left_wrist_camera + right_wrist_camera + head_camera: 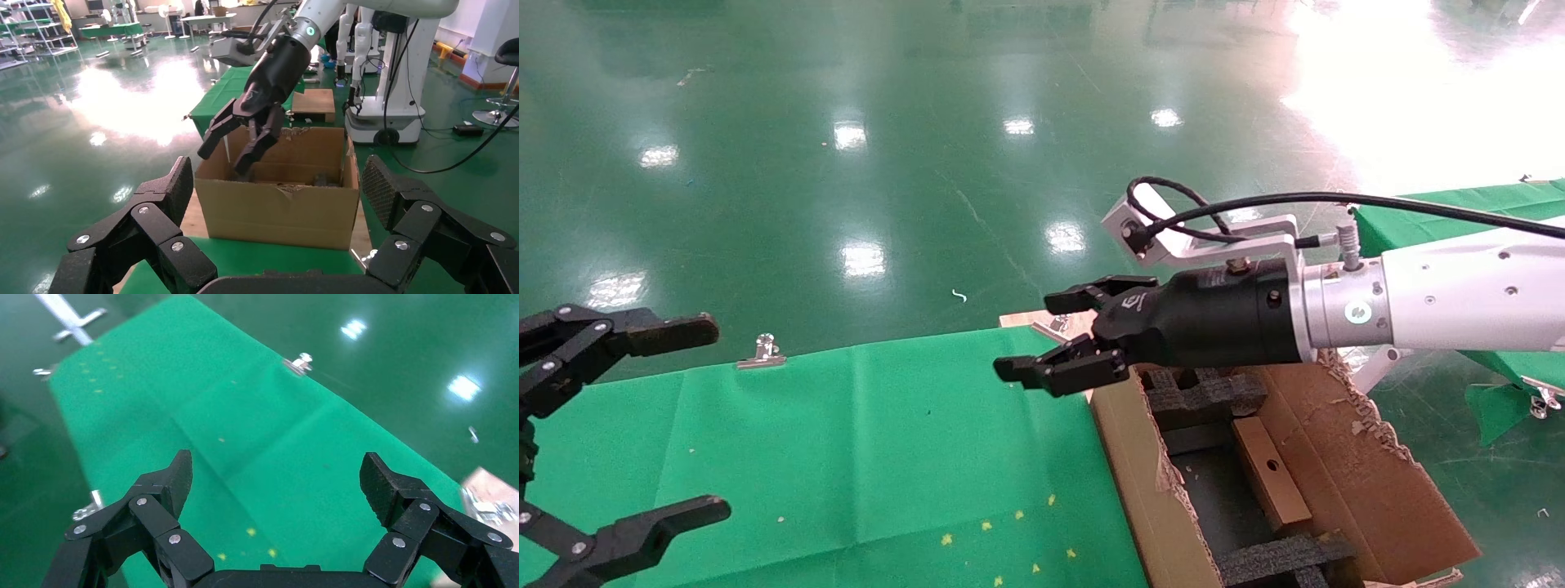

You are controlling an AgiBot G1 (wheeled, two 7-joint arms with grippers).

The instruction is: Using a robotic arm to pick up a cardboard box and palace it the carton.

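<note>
Reading the right gripper (1054, 339) as released and empty: fingers spread, nothing between them, hanging over the seam where the green cloth table (862, 457) meets the carton (1148, 490). My guess is it's moving because it's between cycles, pointed out over the cloth rather than down into the carton. White robotic arm (1459, 302) reaches in from my right, across the carton's far corner. Cardboard box (1269, 474) is already inside the carton, lying flat between the black foam blocks (1205, 392), hole side up, close to the torn flap on the right; the foam looks like it's there to keep it from sliding. So the place step looks done to me. Left gripper (617, 425) is parked wide open at the cloth's left edge, holding nothing. Right wrist view shows only bare cloth under the claw, with a clip (298, 363) at its far edge, no second box to fetch.
</note>
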